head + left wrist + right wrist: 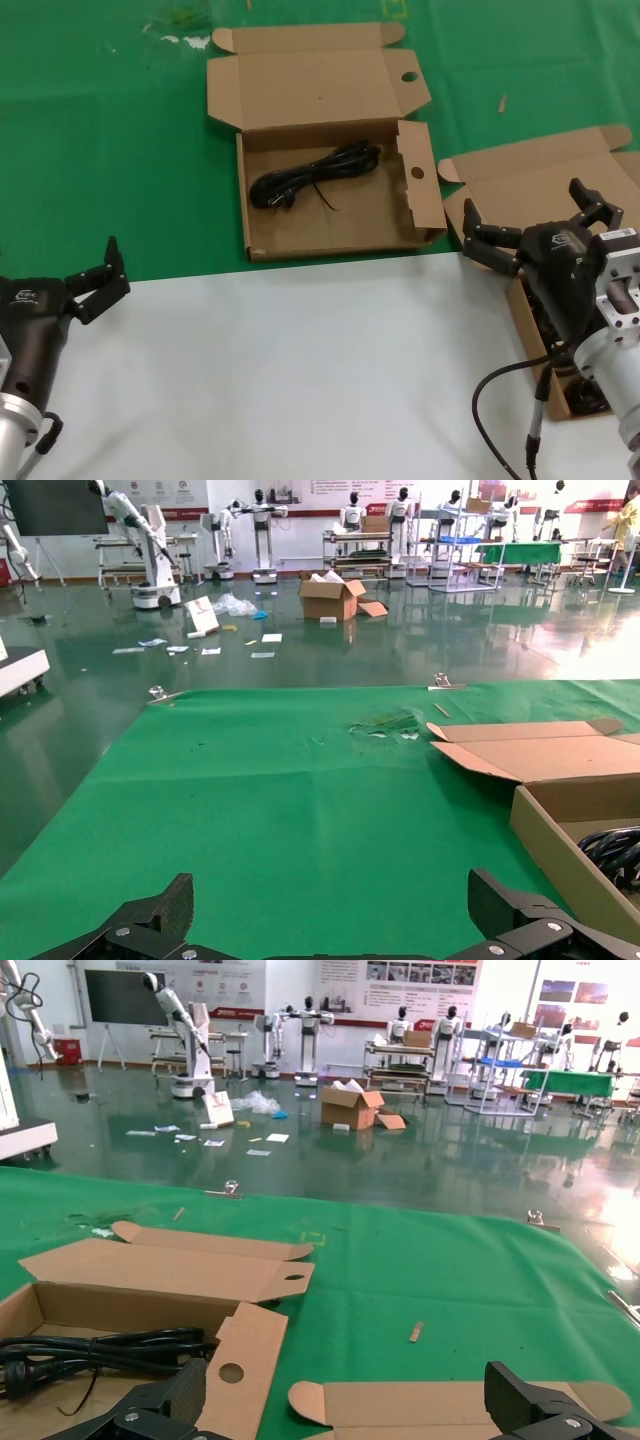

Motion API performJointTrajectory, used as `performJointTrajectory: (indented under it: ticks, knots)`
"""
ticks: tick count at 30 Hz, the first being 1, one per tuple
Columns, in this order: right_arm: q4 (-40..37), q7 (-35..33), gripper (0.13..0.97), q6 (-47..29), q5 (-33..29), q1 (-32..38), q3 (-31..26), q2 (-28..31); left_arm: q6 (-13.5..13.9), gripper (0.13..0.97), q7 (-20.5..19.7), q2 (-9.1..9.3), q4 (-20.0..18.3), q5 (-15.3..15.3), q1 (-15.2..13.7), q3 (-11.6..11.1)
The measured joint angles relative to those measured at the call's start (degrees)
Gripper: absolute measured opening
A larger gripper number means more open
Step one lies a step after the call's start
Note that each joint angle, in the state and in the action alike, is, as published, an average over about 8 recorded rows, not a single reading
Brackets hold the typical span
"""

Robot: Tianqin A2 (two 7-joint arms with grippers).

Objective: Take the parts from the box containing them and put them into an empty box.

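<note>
The box with round holes in its flaps (420, 205) lies open at the back centre, and one black coiled cable (315, 175) rests inside it. At the right edge the plain-lidded box (520, 175) stands open. My right gripper (540, 225) hovers open over it with nothing between its fingers. Dark cable coils (585, 395) show in that box beside the arm, mostly hidden. The right wrist view shows the holed flap (240, 1350), the cable (100, 1350) and the plain lid (450, 1405) under the open right gripper (350, 1405). My left gripper (100, 280) waits open at the near left.
A green mat (100, 150) covers the far table and a white surface (300, 380) the near part. A small scrap (502, 103) lies on the mat beyond the right box. In the left wrist view, the holed box wall (560, 850) sits off to one side of the left gripper (335, 920).
</note>
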Motion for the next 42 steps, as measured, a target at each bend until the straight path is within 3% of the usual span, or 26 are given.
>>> performJointTrajectory:
  ticks: [42]
  knots:
    - [0.0,0.0,0.966,0.0,0.0,0.0,0.0,0.0,0.0,0.966,0.0,0.0,0.0,0.0,0.0,0.0]
